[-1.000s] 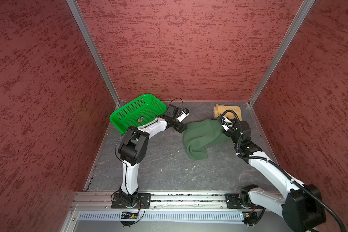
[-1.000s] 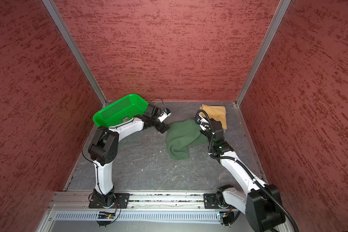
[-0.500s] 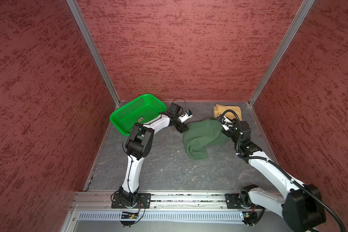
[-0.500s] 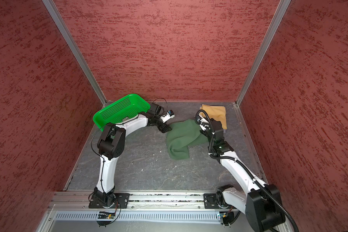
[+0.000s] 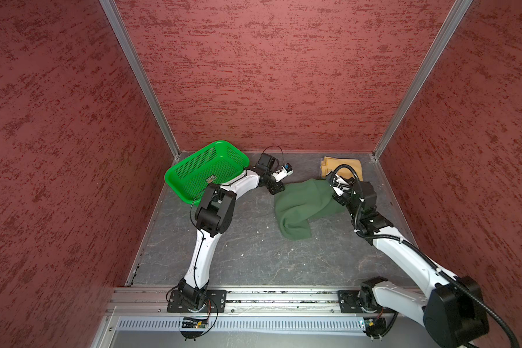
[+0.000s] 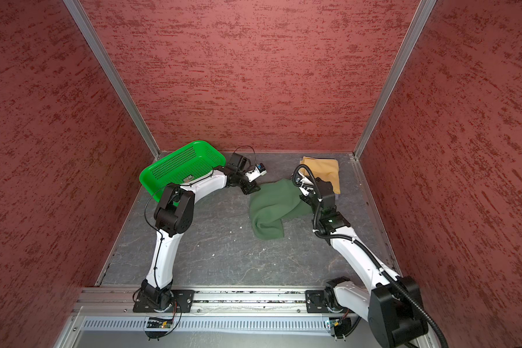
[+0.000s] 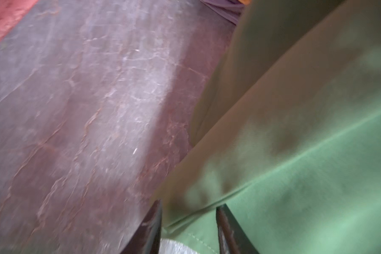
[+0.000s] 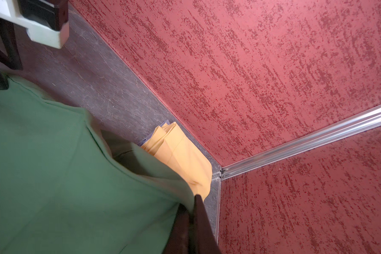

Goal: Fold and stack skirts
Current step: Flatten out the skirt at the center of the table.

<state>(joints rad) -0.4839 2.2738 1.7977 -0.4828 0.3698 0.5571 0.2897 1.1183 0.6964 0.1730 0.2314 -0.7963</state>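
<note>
The dark green skirt (image 5: 302,205) (image 6: 271,208) lies rumpled mid-floor, its right edge lifted. My right gripper (image 5: 335,197) (image 8: 190,202) is shut on that raised edge of the dark green skirt (image 8: 42,165). My left gripper (image 5: 279,190) (image 7: 188,204) sits low at the skirt's far left corner. Its jaws stand apart, with a folded hem of the green skirt (image 7: 295,176) between them. The mustard-yellow skirt (image 5: 344,167) (image 8: 180,154) lies folded in the back right corner. A lavender-grey skirt edge (image 8: 163,124) peeks out beneath it.
A bright green perforated basket (image 5: 199,171) (image 6: 175,168) stands tilted in the back left corner, just behind the left arm. Red walls close in three sides. A metal rail (image 5: 284,296) runs along the front edge.
The left gripper has slid right onto the green skirt's corner and its jaws have narrowed around the hem. The left elbow has swung right and back. The right arm has not moved.
</note>
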